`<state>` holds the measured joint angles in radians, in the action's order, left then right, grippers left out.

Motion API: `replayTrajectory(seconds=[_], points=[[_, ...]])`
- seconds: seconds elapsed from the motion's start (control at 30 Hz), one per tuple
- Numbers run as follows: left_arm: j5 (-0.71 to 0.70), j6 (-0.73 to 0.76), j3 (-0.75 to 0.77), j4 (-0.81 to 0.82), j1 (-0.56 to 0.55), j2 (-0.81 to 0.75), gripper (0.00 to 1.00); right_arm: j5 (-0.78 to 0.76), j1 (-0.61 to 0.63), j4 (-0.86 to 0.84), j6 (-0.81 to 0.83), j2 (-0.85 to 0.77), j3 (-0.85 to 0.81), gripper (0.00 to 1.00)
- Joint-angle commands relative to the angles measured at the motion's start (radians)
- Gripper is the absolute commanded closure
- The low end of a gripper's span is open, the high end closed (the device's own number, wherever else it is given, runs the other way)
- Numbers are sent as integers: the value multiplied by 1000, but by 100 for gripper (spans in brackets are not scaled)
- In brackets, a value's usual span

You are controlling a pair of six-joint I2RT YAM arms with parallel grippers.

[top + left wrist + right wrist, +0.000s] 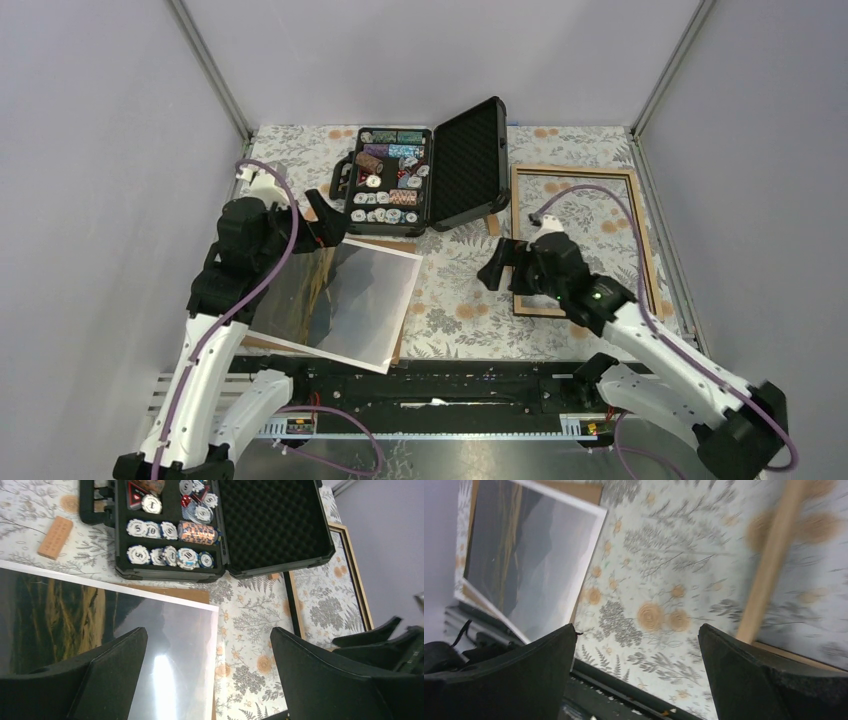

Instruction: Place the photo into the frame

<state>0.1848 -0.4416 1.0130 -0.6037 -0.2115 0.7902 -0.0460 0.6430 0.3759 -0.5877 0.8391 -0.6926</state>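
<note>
Left gripper (207,635) and right gripper (636,627) gape wide, empty; top view alone shows the whole frame (572,170).

The top camera looked down from above and behind, over the whole desk (460,300). Each wrist camera sat close above it, and both shared a corner of the photo (165,645) and, seemingly, the blurred frame (769,565).

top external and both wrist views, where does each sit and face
Top external: above, behind the bases, looking down at photo and frame; left arm and right arm show.
Left wrist: on left arm, facing photo and chip case; its open fingers show.
Right wrist: on right arm, facing photo and frame; its open fingers show.
Shared: the photo.
</note>
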Motion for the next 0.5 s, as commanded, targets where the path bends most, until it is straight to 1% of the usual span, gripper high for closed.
replayTrajectory(seconds=[0.0,0.07,0.13,0.27,0.33,0.4,0.47], points=[[-98,46,-15,38,-3,-39,1,216,9,-426,-202,132,93,0],[-135,55,-30,48,-3,-39,1,292,13,-595,-274,256,122,0],[-167,60,-43,54,-3,-37,1,316,41,-705,-324,378,111,4],[-181,62,-65,66,-2,-43,1,259,118,-824,-379,560,71,8],[-208,61,-74,68,-3,-53,1,241,132,-921,-430,628,87,11],[-217,61,-85,71,-3,-67,1,231,137,-1004,-482,687,104,16],[-216,61,-99,79,-2,-77,1,213,146,-1065,-503,735,116,18]])
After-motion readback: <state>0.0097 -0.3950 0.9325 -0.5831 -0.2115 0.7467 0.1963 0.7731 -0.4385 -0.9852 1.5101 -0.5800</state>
